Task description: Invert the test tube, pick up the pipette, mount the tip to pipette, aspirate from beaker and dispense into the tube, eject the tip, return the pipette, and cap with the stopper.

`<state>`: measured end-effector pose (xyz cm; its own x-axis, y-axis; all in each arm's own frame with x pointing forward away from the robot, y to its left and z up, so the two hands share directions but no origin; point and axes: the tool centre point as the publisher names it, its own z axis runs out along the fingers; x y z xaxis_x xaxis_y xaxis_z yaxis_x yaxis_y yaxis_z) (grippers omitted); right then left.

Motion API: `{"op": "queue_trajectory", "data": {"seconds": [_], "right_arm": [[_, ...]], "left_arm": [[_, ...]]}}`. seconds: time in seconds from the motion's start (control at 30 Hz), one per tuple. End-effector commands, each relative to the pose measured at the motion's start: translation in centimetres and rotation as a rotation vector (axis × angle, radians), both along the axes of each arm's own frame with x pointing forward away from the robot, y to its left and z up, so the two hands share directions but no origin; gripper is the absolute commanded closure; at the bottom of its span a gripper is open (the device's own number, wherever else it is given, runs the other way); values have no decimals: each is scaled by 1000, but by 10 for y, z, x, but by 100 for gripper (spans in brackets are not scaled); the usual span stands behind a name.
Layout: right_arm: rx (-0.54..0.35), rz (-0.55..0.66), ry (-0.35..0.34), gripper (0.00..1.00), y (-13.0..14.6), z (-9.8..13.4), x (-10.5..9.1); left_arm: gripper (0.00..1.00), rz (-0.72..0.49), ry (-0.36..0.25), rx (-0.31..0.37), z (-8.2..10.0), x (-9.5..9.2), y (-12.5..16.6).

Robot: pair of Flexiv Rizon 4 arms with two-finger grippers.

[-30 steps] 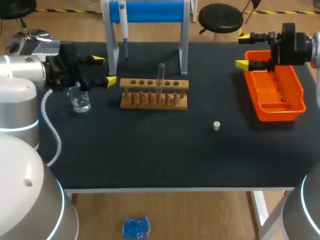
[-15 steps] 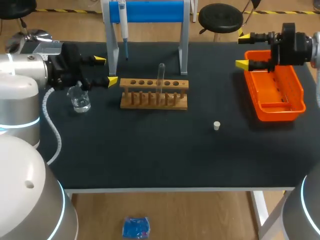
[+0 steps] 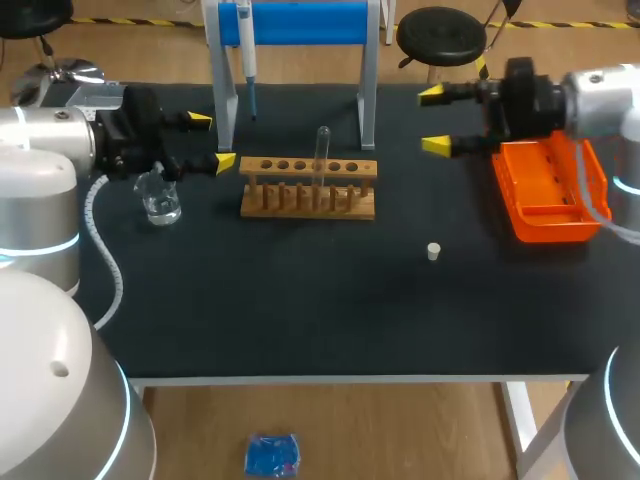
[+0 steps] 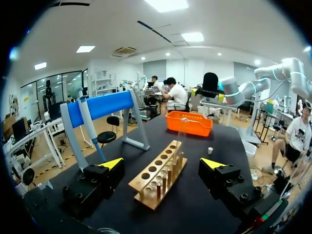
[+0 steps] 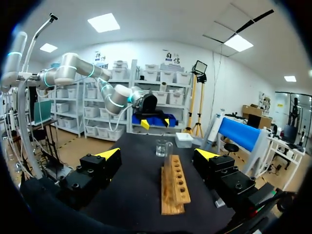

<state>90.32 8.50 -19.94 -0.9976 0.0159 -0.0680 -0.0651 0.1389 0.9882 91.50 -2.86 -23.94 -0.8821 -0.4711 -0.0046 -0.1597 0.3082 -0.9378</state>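
Note:
A wooden rack (image 3: 308,187) stands at mid table with a clear test tube (image 3: 322,150) upright in it. Behind it the pipette (image 3: 247,60) hangs on a blue stand (image 3: 296,22). A glass beaker (image 3: 160,200) sits left of the rack, under my left arm. A small white stopper (image 3: 433,251) lies on the mat to the rack's right. My left gripper (image 3: 210,141) is open, empty, just left of the rack (image 4: 158,179). My right gripper (image 3: 434,120) is open, empty, between the rack (image 5: 174,187) and the orange tray (image 3: 553,190).
The orange tray (image 4: 188,122) sits at the table's right edge beside my right arm. The blue stand's white legs (image 3: 368,100) rise right behind the rack. Bare black mat (image 3: 300,300) covers the front half of the table.
My right gripper has moved left, from over the orange tray's far end toward the rack. The left arm has barely shifted. Both grippers stay open.

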Motion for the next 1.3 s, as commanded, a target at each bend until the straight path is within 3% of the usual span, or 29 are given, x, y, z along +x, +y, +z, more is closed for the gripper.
{"op": "queue_trajectory", "data": {"seconds": [0.03,0.47,0.77,1.1,1.17,1.3], "right_arm": [[1,83,16,0,44,-16,24],[64,166,39,0,118,-53,24],[122,186,63,0,141,-71,15],[130,173,83,0,152,-80,20],[130,164,86,53,152,-80,22],[131,158,93,80,151,-82,23]], "left_arm": [[0,-1,-1,-1,-1,1,0],[0,-1,-1,-1,-1,1,0],[0,-1,-1,-1,-1,1,0],[0,-1,-1,-1,-1,1,0],[0,-1,-1,-1,-1,1,0],[0,-1,-1,-1,-1,1,0]]}}
